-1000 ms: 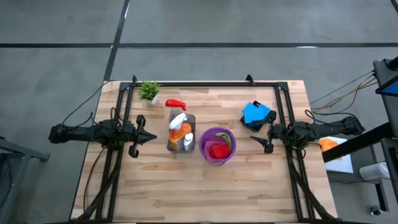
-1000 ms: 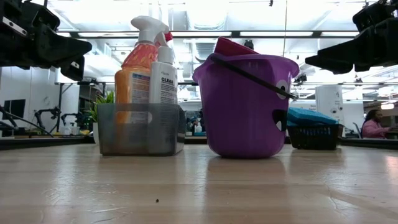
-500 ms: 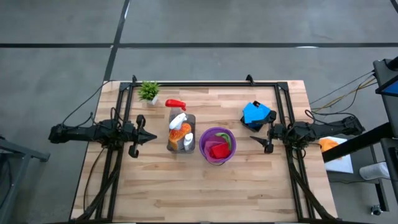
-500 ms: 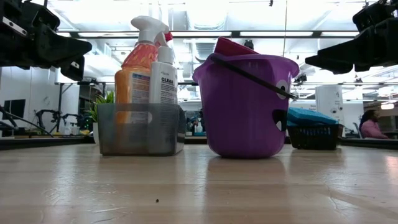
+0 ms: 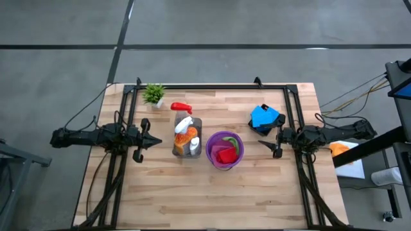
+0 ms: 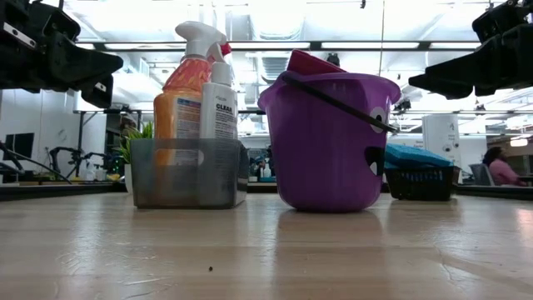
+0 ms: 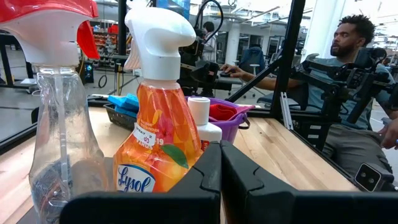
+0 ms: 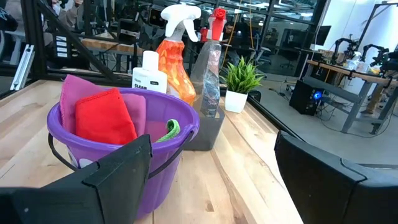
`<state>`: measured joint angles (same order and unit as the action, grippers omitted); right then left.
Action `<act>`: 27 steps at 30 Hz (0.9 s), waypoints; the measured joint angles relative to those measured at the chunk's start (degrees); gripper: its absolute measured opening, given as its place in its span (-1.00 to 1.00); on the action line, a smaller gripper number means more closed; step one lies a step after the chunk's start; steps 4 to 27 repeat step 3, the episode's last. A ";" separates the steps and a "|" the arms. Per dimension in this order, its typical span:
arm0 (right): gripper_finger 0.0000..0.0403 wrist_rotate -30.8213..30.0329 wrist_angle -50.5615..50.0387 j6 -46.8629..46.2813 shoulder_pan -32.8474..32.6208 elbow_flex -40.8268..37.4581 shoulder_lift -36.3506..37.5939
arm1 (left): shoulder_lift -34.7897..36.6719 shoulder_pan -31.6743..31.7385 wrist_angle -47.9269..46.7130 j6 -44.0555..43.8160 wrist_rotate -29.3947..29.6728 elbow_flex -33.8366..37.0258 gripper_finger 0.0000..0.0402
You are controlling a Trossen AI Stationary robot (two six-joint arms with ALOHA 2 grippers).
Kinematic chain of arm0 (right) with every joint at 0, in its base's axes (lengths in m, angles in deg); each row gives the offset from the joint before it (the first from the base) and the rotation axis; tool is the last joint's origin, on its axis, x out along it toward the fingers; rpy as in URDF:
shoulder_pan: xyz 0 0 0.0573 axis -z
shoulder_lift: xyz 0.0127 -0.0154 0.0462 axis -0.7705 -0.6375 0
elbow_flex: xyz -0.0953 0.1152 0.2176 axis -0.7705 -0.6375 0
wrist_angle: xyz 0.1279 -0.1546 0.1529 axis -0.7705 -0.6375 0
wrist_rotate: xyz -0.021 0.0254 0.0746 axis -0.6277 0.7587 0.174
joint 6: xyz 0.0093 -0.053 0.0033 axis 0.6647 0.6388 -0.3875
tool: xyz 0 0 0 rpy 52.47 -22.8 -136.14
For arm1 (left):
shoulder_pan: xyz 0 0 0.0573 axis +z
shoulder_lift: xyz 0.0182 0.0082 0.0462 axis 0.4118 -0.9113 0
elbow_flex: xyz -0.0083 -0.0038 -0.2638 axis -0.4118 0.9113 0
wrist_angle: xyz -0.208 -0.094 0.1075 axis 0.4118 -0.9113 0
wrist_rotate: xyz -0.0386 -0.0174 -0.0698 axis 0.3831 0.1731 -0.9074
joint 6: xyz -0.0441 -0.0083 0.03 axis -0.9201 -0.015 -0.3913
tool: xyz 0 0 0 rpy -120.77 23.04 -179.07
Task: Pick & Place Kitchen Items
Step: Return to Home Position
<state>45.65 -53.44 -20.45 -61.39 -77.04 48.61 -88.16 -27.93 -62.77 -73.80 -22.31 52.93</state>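
Note:
An orange spray bottle (image 5: pixel 187 136) with a white trigger and a white-topped bottle (image 5: pixel 194 146) stand in a clear grey bin (image 6: pixel 188 173) at mid-table. A clear red-topped bottle (image 5: pixel 181 107) stands at the bin's far end. Right of the bin, a purple bucket (image 5: pixel 224 149) holds red (image 8: pixel 104 116), magenta and green cloths. Blue sponges (image 5: pixel 262 116) lie in a black basket at the far right. My left gripper (image 5: pixel 156 142) hangs shut above the table, left of the bin. My right gripper (image 5: pixel 267 147) hangs open, right of the bucket. Both point level.
A small green potted plant (image 5: pixel 153 94) stands at the far left. A black frame (image 5: pixel 212 88) runs along the table's far edge and down both sides. A seated person (image 7: pixel 348 93) shows beyond the table's right side. Bare wood (image 5: pixel 212 192) fills the near half.

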 joint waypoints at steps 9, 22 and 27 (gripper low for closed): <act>0.66 -0.01 0.00 0.00 0.01 0.00 0.00 | 0.00 0.00 0.00 0.02 0.00 0.00 -1.00; 0.66 -0.01 0.00 0.00 0.01 0.00 0.00 | 0.00 0.00 0.00 0.02 0.00 0.00 -1.00; 0.66 -0.01 0.00 0.00 0.01 0.00 0.00 | 0.00 0.00 0.00 0.02 0.00 0.00 -1.00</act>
